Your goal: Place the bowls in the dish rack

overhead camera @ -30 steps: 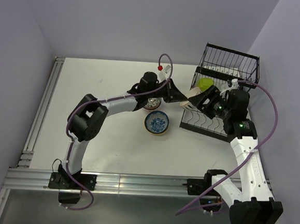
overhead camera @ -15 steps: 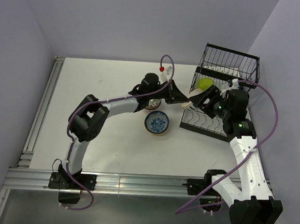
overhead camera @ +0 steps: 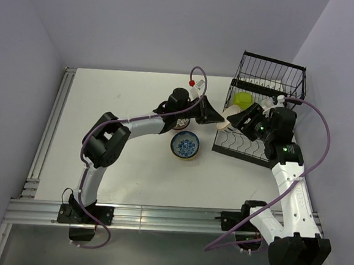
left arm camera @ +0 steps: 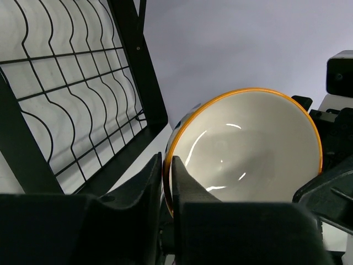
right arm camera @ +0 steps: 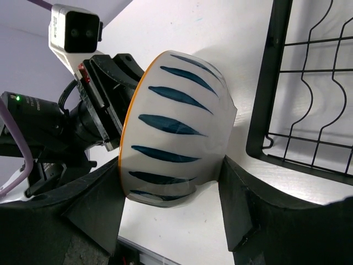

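A cream-beige bowl (overhead camera: 226, 118) with an orange rim and blue stripes outside hangs in the air at the left edge of the black dish rack (overhead camera: 244, 151). My left gripper (left arm camera: 167, 161) is shut on its rim (left arm camera: 242, 91). My right gripper (right arm camera: 171, 161) spans the same bowl (right arm camera: 176, 143), one finger against the rim and one against the base. A bright lime-green bowl (overhead camera: 242, 99) and a white bowl (overhead camera: 270, 103) sit in the rack. A blue-and-white bowl (overhead camera: 184, 145) stands on the table. A dark floral bowl (overhead camera: 179, 123) lies partly hidden under my left arm.
The rack's tall wire basket (overhead camera: 274, 71) stands at the far end by the right wall. Rack wires (left arm camera: 71, 99) lie close beside my left gripper. The rack frame (right arm camera: 276, 83) is just right of the held bowl. Aluminium rails (overhead camera: 48, 128) edge the table on the left.
My left gripper has barely moved, with the cream-beige bowl still between both grippers at the rack's edge. The right arm has shifted only slightly.
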`<state>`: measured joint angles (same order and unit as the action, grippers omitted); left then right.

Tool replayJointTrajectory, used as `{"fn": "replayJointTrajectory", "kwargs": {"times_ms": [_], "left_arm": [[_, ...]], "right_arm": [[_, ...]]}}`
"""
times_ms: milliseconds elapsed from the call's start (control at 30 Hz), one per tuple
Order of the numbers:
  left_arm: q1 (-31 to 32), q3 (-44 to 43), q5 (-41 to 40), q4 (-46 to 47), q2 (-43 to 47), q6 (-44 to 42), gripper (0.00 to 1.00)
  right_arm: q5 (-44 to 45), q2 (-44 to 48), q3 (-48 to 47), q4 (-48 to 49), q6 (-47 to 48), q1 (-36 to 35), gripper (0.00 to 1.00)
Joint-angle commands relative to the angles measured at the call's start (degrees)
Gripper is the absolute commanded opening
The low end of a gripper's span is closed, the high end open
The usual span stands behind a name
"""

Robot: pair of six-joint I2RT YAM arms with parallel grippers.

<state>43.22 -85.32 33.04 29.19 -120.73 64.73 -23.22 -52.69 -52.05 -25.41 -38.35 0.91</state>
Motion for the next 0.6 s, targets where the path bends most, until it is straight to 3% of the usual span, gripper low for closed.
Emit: {"fn": "replayJointTrajectory", "kwargs": {"times_ms": [0, 100, 133, 233, 567], "left_arm": [[0.11, -2.31, 0.19, 0.87, -0.21, -0.57, 0.19], [-0.15, -2.75, 0.19, 0.08, -0.47, -0.83, 0.32], [-0.16, -3.01, 0.19, -0.10, -0.47, -0.92, 0.41], [-0.24, -3.27, 0.19, -0.71, -0.47, -1.45, 0.51], [-1.38, -3.01, 0.01, -3.79, 0.66, -3.90, 0.64]], "right_arm": [[0.02, 1.80, -1.56, 3.17, 2.40, 2.43, 0.00], [0.28, 1.62, -1.74, 2.73, 3.63, 3.40, 0.00], [0.37, 1.45, -1.91, 2.56, 3.98, 3.49, 0.00], [1.51, 1.36, -2.09, 1.77, 5.65, 3.75, 0.00], [5.28, 1.45, -1.48, 0.71, 12.76, 3.84, 0.00]]}}
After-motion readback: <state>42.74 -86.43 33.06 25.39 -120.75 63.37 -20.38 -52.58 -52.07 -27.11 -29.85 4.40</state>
